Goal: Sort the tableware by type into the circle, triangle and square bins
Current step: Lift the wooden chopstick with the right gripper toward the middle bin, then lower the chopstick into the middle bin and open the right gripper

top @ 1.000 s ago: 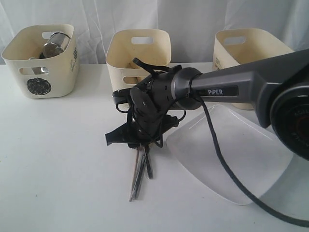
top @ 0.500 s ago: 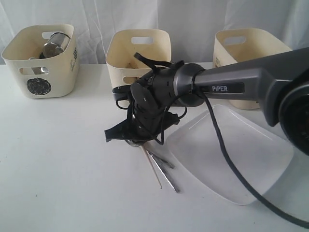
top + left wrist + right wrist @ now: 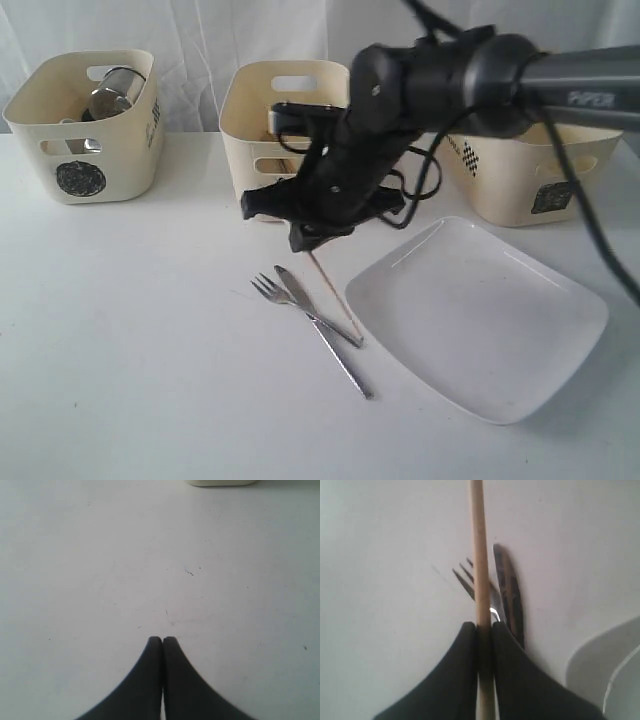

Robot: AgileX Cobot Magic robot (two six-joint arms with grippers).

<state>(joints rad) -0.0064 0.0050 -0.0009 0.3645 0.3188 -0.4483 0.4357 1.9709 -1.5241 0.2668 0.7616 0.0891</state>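
— Chopstick point(image 3: 480, 580): where is it?
— Your right gripper point(image 3: 482, 625) pinches it, jaws nearly together, above the fork point(image 3: 463, 577) and knife point(image 3: 509, 595) lying on the table point(image 3: 130, 330) beside the plate point(image 3: 480, 330).
— And your left gripper point(image 3: 162, 639)?
— Fingers pressed together, holding nothing, over the table.

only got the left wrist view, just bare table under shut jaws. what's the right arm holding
observer: the right gripper is shut on one thin wooden chopstick.
operator: where's the steel cutlery
observer: the steel fork and steel knife lie together on the white table, beside the large white rounded-square plate.
operator: anything binned yet
observer: a steel mug sits in the cream plastic tub marked with a circle.
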